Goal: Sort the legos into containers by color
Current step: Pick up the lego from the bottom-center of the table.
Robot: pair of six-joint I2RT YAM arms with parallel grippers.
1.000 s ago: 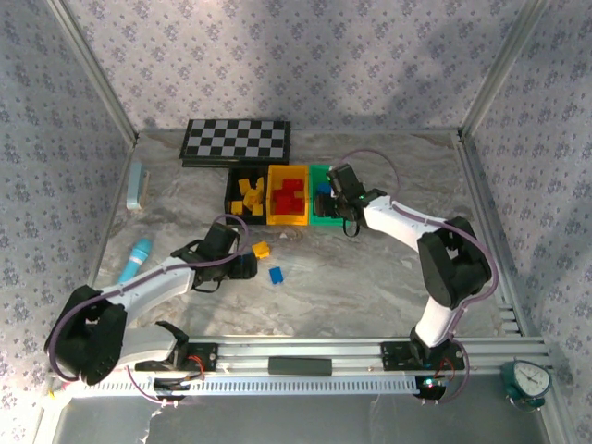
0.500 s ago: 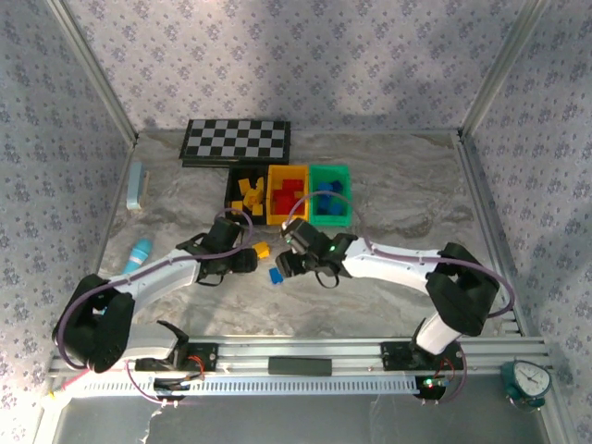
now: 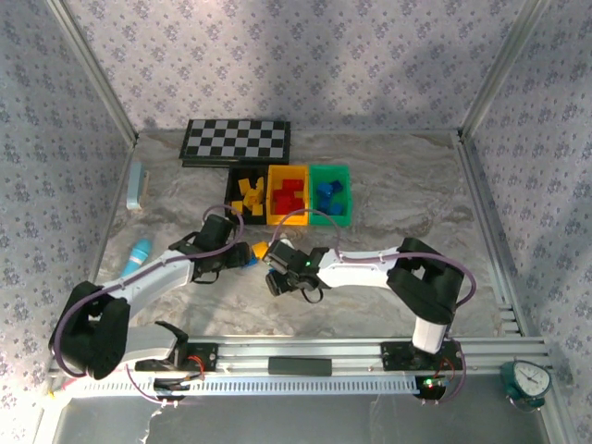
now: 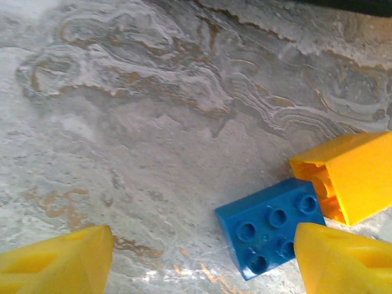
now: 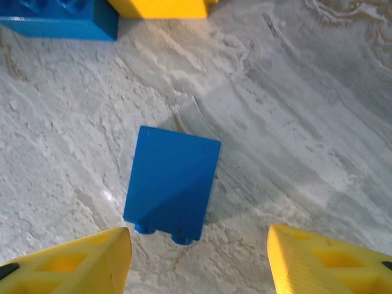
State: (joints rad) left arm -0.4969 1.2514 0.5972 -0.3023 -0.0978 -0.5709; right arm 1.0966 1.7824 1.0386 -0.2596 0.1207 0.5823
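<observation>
Nothing written can be read in these views: no text, label, brand or number. The round dial (image 3: pixel 529 379) at the near right corner has a pale face, but its markings are too small to make out.

In our right wrist view, blue brick (image 5: pixel 58 21) cut off at 11 o'clock, yellow brick (image 5: pixel 162 7) cropped at 12
</observation>
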